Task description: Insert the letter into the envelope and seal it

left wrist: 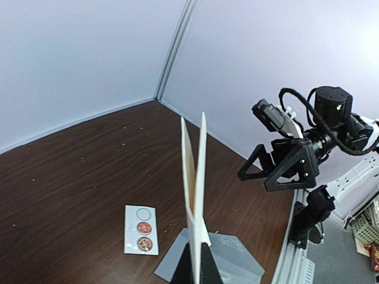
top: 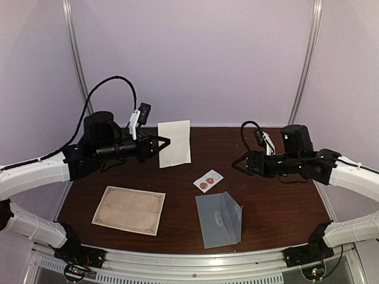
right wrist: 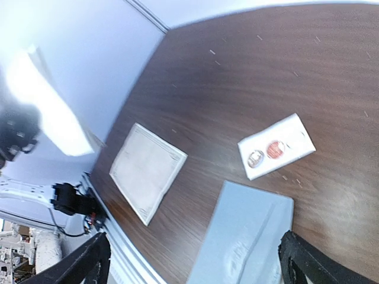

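Left gripper [top: 161, 142] is pinching the folded white letter [top: 175, 144] clear of the table. Only the left wrist view is showing its two leaves edge-on. Right gripper [top: 235, 164] is hovering, fingers spread wide. The envelope [top: 218, 220] is lying near the front edge, flap open, beside the sticker card [top: 208, 180].

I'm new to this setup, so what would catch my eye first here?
The folded white sheet stands out, held up in the air by the left arm's fingers at the back left. Next comes the grey-blue envelope, lying near the front with its flap open, the right arm's open fingers hovering behind it.
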Tool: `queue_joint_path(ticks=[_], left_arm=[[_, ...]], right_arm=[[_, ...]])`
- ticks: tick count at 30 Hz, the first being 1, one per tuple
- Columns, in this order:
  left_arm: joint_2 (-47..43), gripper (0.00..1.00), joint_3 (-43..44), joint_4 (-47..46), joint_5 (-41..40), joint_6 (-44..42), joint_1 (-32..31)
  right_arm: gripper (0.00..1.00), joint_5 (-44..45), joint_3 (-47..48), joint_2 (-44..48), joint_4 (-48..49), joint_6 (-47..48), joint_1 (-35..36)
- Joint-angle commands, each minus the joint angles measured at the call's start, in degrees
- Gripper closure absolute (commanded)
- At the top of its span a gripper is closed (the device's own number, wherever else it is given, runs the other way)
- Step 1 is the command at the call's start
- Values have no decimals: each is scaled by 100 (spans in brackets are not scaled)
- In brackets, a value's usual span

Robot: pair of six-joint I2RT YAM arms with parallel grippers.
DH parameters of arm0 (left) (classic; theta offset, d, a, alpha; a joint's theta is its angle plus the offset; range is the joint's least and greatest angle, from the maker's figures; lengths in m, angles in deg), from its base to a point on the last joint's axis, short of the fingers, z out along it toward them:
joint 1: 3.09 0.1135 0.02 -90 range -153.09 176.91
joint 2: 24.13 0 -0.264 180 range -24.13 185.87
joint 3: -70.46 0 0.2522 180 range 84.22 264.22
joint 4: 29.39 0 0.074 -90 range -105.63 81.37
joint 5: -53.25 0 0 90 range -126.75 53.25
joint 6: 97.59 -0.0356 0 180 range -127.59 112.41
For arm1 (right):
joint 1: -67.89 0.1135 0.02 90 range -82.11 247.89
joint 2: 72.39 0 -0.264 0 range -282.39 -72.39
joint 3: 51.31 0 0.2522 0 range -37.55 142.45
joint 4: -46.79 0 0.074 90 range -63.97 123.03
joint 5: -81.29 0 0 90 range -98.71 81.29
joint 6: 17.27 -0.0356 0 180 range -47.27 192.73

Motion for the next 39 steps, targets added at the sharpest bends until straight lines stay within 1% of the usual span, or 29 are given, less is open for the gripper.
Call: queue_joint_path(ticks=[1, 4, 8, 10, 13, 15, 16, 22, 23, 27, 30, 33, 34, 35, 36, 38, 39], left_arm=[[348, 100, -32, -1470, 66, 1013, -486], [561, 100, 12, -1911, 377, 1098, -741], [815, 100, 317, -1888, 779, 864, -1066], [854, 100, 361, -1919, 834, 827, -1209], [854, 100, 349, -2030, 890, 810, -1291], [874, 100, 347, -2065, 919, 817, -1305], [885, 100, 355, -2067, 940, 812, -1307], [895, 100, 343, -2081, 986, 821, -1305], [884, 100, 340, -2071, 988, 811, -1303], [834, 100, 307, -2030, 945, 775, -1307], [822, 100, 269, -2025, 938, 783, -1308], [799, 100, 253, -2026, 892, 784, -1303], [792, 100, 234, -2020, 840, 784, -1304], [774, 99, 213, -1999, 751, 788, -1307], [747, 90, 182, -1944, 577, 808, -1307], [695, 64, 109, -1733, 151, 908, -1307], [655, 52, 49, -1612, -70, 975, -1306]], right_arm=[[0, -474, -241, 398, 2141, -286, 243], [0, -829, -440, 458, 3172, -402, 389], [0, -1473, -531, 193, 4077, -494, 603], [0, -1635, -485, 44, 4285, -509, 739], [0, -1673, -386, -112, 4329, -411, 967], [4, -1690, -357, -180, 4405, -377, 1097], [7, -1679, -359, -207, 4479, -379, 1153], [35, -1491, -473, -281, 4958, -601, 1242], [42, -1439, -489, -274, 4990, -611, 1240], [57, -1302, -522, -260, 5094, -660, 1237], [73, -1251, -506, -280, 5120, -669, 1246], [97, -1107, -460, -341, 5011, -672, 1250], [100, -1040, -453, -360, 4936, -673, 1249], [100, -925, -433, -372, 4812, -663, 1241], [100, -792, -400, -367, 4645, -627, 1240], [100, -479, -278, -322, 4110, -492, 1235], [100, -287, -184, -268, 3528, -350, 1219]])
